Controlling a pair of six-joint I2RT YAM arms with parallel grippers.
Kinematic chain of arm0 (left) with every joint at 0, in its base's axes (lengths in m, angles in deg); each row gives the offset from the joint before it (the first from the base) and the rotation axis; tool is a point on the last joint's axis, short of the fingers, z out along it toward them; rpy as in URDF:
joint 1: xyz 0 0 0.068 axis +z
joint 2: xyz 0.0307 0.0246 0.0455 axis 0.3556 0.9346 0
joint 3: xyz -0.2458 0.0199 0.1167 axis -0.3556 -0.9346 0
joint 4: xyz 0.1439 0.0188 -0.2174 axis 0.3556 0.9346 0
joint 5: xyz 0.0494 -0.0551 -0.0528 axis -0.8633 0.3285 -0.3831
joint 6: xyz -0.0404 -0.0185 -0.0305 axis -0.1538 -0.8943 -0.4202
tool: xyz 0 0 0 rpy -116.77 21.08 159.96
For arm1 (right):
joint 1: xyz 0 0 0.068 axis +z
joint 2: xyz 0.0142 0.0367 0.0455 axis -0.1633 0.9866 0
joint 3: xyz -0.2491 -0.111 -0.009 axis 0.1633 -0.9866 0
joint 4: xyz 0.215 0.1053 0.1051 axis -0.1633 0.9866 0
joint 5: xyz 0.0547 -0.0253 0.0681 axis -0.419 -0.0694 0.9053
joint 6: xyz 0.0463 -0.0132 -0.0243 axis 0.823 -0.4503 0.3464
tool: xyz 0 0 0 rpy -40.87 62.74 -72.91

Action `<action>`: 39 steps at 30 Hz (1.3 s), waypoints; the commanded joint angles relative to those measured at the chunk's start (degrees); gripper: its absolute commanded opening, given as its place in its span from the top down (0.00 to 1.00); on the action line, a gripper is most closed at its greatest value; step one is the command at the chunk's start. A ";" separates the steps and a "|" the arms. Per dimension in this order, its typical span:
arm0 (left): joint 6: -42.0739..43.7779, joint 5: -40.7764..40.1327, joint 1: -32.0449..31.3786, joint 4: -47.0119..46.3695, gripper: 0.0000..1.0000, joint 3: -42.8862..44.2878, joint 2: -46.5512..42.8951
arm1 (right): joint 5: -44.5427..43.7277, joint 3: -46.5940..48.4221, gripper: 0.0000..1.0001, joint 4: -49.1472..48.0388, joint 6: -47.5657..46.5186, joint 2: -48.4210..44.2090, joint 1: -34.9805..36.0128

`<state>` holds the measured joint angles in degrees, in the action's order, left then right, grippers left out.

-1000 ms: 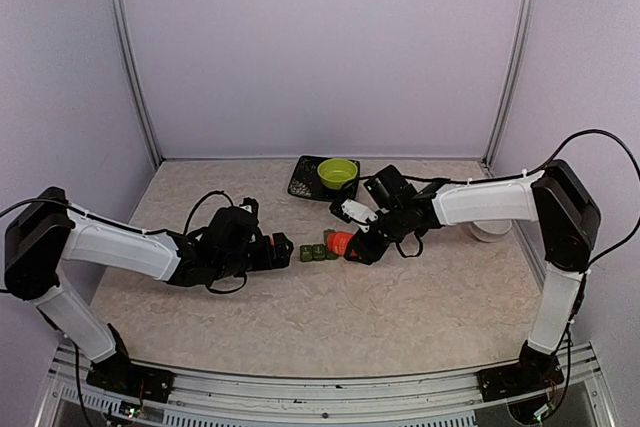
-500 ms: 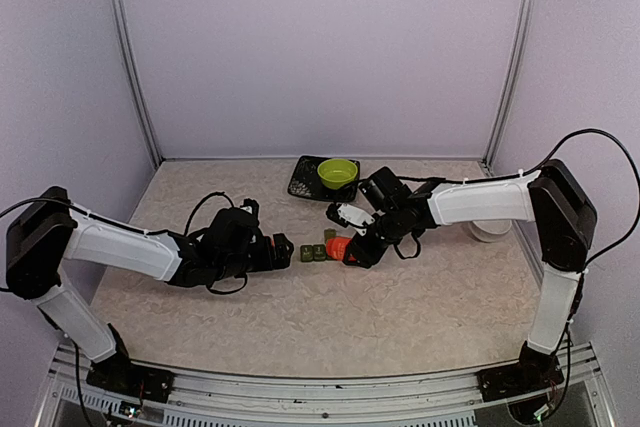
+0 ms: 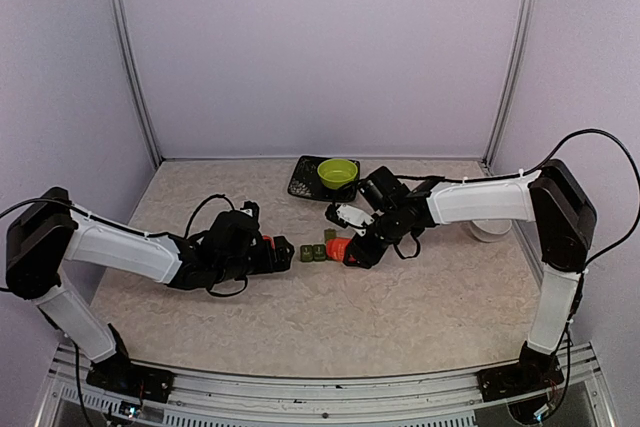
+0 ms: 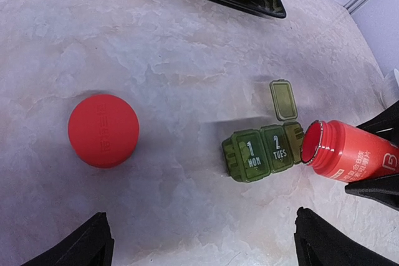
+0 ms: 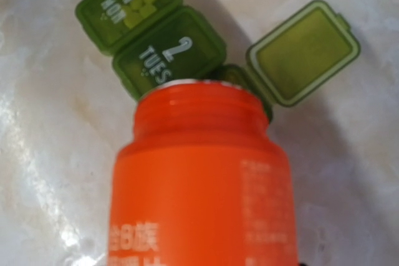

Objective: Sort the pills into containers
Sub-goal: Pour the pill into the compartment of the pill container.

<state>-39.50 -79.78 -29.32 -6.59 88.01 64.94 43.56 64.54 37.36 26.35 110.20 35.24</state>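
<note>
Right gripper (image 3: 352,246) clamped on tilted orange bottle (image 5: 199,179), mouth at rim of open right-end box of containers (image 4: 262,152), left gripper (image 4: 202,247) spread wide, empty, red cap (image 4: 103,130) well apart to their left.

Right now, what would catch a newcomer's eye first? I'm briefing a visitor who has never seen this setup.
The orange bottle, held tipped by the right gripper, has its open mouth at the third of the green containers, whose lid stands open. Next come the red cap, lying alone left of them, and the lime bowl on a black tray at the back.
</note>
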 commanded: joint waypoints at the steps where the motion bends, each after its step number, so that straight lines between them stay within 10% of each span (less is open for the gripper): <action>1: -0.36 -0.01 -0.30 -1.06 0.01 -0.98 0.68 | -0.69 2.24 0.87 1.70 -0.19 0.73 0.62; 39: -0.80 0.49 -0.63 -1.62 0.01 -0.94 1.72 | -3.68 8.21 0.85 9.97 -0.59 3.05 1.32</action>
<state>-40.18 -79.69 -29.47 -7.42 86.87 65.99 40.63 70.77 45.76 26.16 112.12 35.96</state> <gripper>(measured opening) 0.988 0.535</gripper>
